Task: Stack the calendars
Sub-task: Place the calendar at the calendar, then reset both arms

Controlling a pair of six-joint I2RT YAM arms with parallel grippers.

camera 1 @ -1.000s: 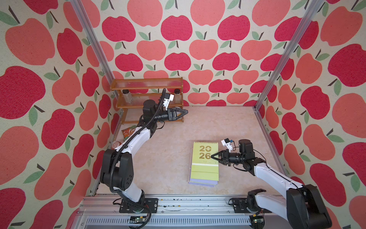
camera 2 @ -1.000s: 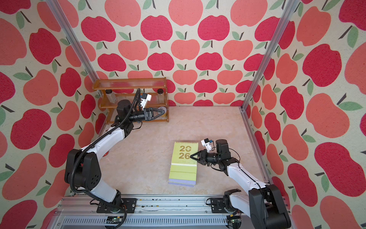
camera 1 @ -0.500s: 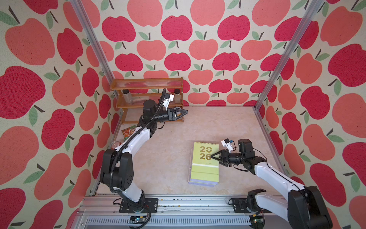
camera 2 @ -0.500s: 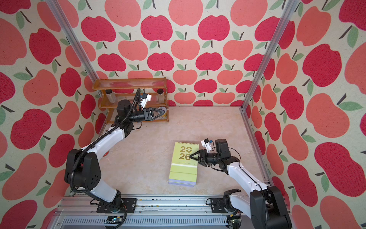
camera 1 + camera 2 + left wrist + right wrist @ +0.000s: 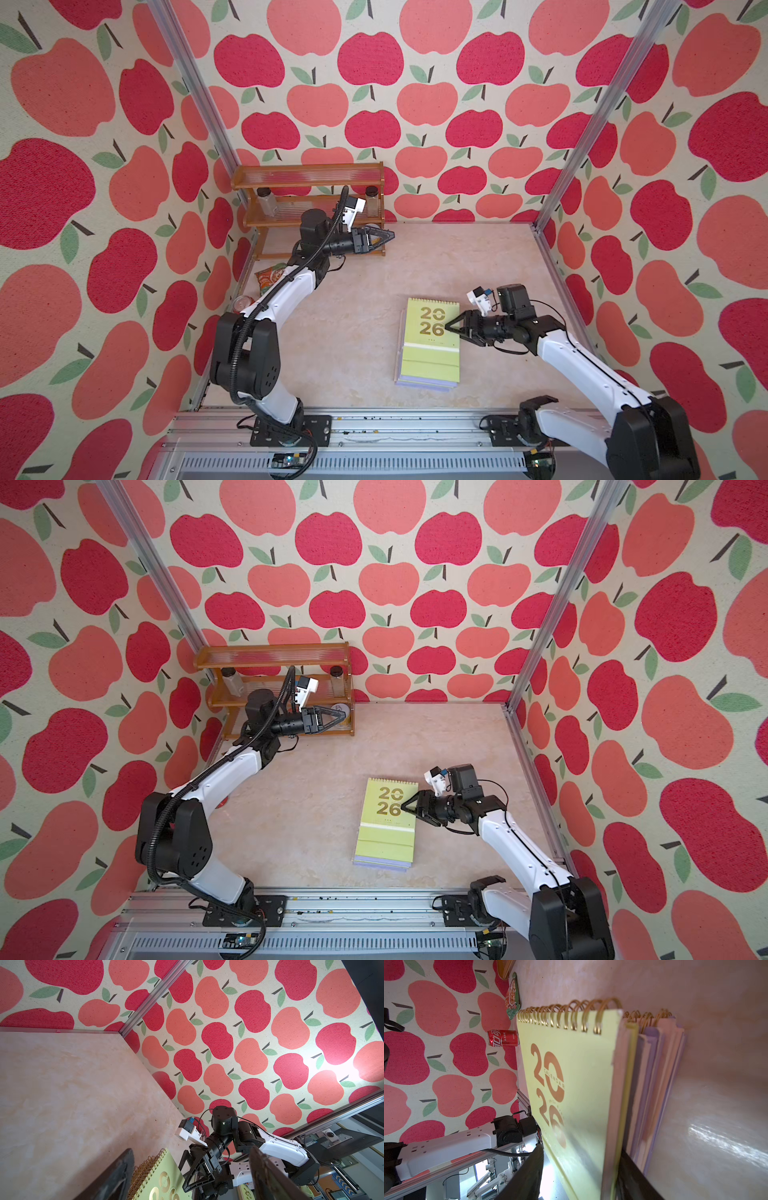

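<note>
Stacked and straddled: my right gripper [image 5: 451, 327] sits at the right edge of the calendars [image 5: 430, 353], which lie flat in one pile on the table [image 5: 340, 324], right of centre. A yellow-green one is on top, with lilac and pink edges below. From my right wrist, its fingers [image 5: 529, 1169] stand apart. One is above the top cover with a gap showing, the other beside the pile's edge. My left gripper [image 5: 384, 237] hangs well away in front of the shelf [image 5: 307, 176], fingers [image 5: 122, 1169] spread wide around nothing.
</note>
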